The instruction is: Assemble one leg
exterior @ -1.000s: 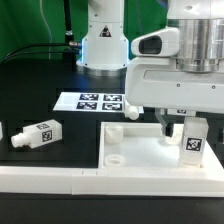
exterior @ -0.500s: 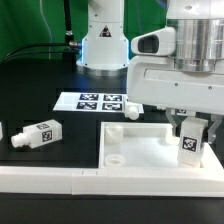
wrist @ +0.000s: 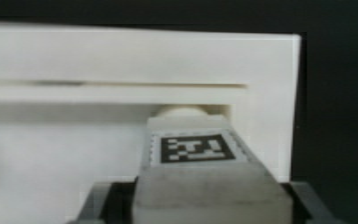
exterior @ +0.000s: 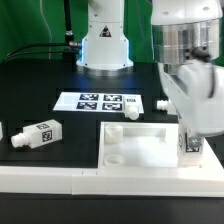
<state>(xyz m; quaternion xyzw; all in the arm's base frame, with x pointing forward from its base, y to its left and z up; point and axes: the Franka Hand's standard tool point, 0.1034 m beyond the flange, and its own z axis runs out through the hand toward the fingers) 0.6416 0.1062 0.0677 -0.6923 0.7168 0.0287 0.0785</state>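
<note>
My gripper [exterior: 190, 146] is shut on a white leg [exterior: 189, 144] with a black-and-white tag, held upright at the corner of the flat white tabletop [exterior: 140, 146] on the exterior view's right. In the wrist view the leg [wrist: 197, 160] fills the space between my dark fingers [wrist: 105, 203], and its round peg [wrist: 190, 110] points at the tabletop [wrist: 87, 65]. I cannot tell whether the peg sits in a corner hole. Another leg [exterior: 36, 134] lies on the black table at the exterior view's left, and one more [exterior: 131, 110] lies behind the tabletop.
The marker board [exterior: 92, 101] lies behind the tabletop. A long white border rail [exterior: 50, 184] runs along the front. The arm's white base [exterior: 104, 45] stands at the back. An open corner hole [exterior: 113, 157] shows at the tabletop's left. A white part [exterior: 2, 132] sits at the left edge.
My wrist has turned about its vertical axis while staying over the tabletop's right corner. The held leg has stayed at the same height. The other parts have not moved.
</note>
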